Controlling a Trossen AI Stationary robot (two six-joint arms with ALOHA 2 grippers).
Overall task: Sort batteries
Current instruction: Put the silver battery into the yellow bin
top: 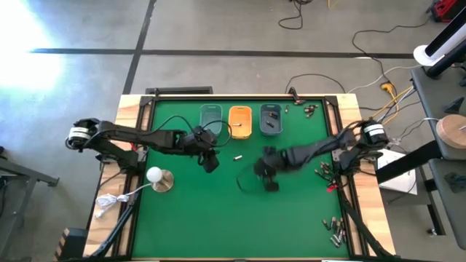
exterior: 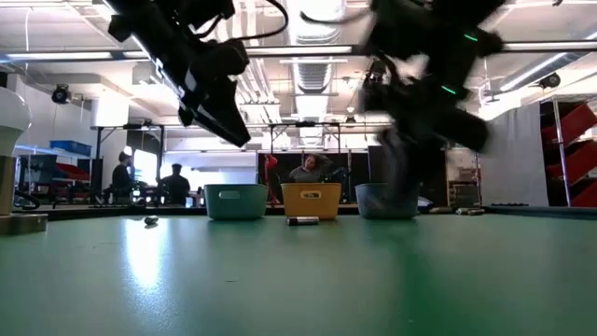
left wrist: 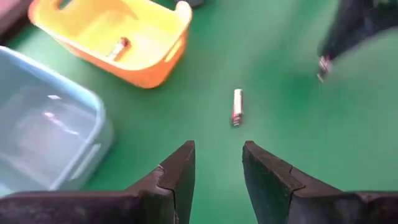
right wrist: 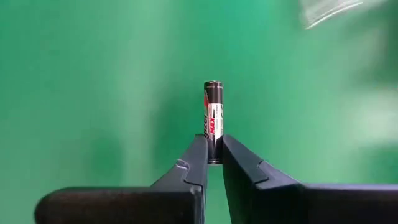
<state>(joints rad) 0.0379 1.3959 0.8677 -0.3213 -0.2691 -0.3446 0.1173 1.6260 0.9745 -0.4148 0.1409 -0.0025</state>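
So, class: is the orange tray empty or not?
Not empty. One battery lies inside the orange tray, seen from the left wrist.

Two dark jointed arms, each with a silver-white round cap at its shoulder joint. The left gripper [left wrist: 217, 177] and right gripper [right wrist: 214, 162] have matte black, wedge-shaped fingers with stepped edges.
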